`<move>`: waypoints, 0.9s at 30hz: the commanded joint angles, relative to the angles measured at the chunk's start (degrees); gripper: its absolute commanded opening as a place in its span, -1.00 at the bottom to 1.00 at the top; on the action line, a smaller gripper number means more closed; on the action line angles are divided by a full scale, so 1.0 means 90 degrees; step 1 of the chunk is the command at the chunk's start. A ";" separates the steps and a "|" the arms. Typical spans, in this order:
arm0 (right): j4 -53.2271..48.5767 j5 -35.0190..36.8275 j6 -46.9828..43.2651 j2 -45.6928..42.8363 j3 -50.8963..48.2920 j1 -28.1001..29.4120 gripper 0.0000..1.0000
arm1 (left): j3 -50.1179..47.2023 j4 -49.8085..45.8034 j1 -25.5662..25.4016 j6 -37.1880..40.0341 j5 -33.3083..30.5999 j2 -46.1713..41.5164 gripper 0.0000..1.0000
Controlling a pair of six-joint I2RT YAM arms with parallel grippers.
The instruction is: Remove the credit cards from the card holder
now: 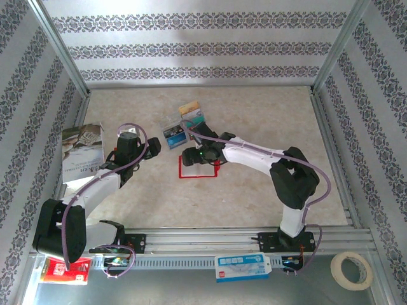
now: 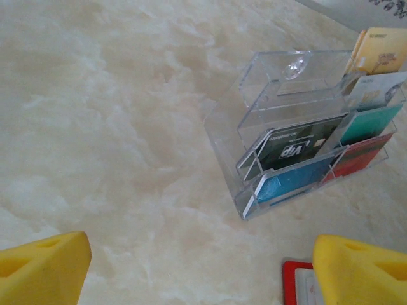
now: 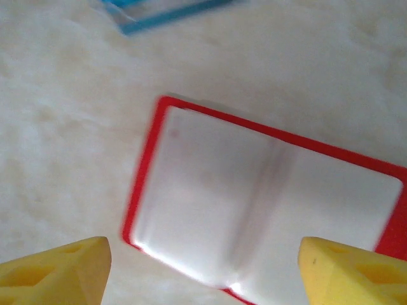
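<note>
Yellow fingers [image 3: 54, 270] of my right gripper [image 3: 203, 272] hanging spread wide, gripping nothing, straight above open red bifold card holder [image 3: 267, 197] lying flat on marbled worktop [image 3: 57, 127], its long axis running finger to finger. Right arm judged nearer. My left gripper [image 2: 203, 270] likewise released, facing clear acrylic rack [image 2: 280, 70] holding coloured credit cards [image 2: 299, 146].

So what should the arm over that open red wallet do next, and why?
Probably lower the right gripper straight down. Its jaws stand open above the red card holder, which lies spread open on the table. Whether its pale pockets hold anything is too blurred to tell.
</note>
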 commanded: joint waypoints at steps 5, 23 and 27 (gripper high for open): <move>-0.0228 0.0094 0.0288 0.0661 0.0493 0.0251 0.36 | -0.0310 0.0344 0.0262 -0.0682 -0.0277 0.0006 0.81; -0.0856 0.0448 0.0103 0.1737 0.0993 0.0366 0.16 | -0.0283 0.0307 0.0371 -0.0549 0.0058 -0.0011 0.88; -0.0844 0.0506 0.0150 0.1700 0.0723 0.0326 0.01 | -0.0267 0.0248 0.0386 -0.0504 0.0042 -0.0001 0.88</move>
